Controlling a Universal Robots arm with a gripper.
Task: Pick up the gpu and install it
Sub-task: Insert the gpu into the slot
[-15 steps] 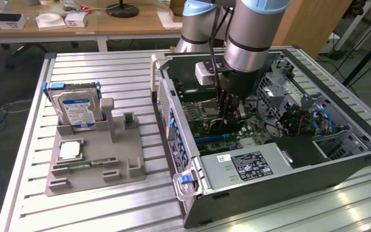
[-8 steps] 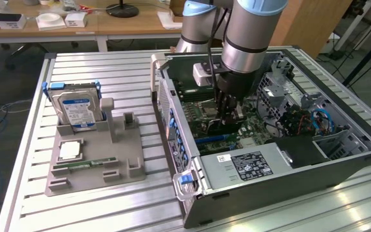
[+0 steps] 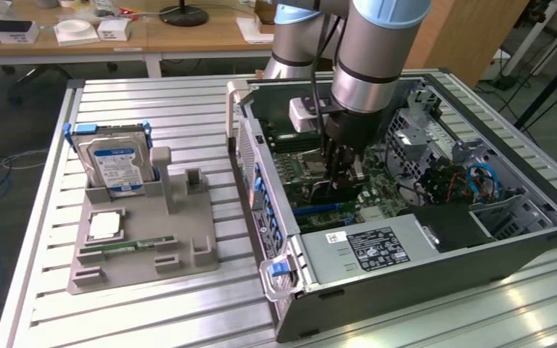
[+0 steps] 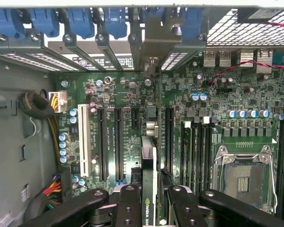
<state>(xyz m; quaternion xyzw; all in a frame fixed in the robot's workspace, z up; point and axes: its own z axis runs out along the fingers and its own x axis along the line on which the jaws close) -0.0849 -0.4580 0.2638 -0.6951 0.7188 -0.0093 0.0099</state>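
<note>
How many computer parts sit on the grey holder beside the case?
3: a hard drive standing at the holder's far end, a square silver chip lying flat in front of it, and a narrow green memory stick nearest the camera. A second drive may hide behind the first.

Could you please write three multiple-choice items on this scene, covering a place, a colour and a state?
1. Where is the gpu?
A. On the grey holder
B. Edge-on between the gripper's fingers, above the motherboard
C. On the bare table

2. What colour is the label on the hard drive standing in the grey holder?
A. Blue
B. Red
C. Yellow

3. What is the gripper doing?
A. Open and holding nothing
B. Shut on the gpu
C. Shut on the hard drive

Answers: 1 B, the wrist view shows the card upright between the fingers over the motherboard slots. 2 A, the exterior view shows a blue label. 3 B, both fingers press on the card's sides inside the computer case.
</note>
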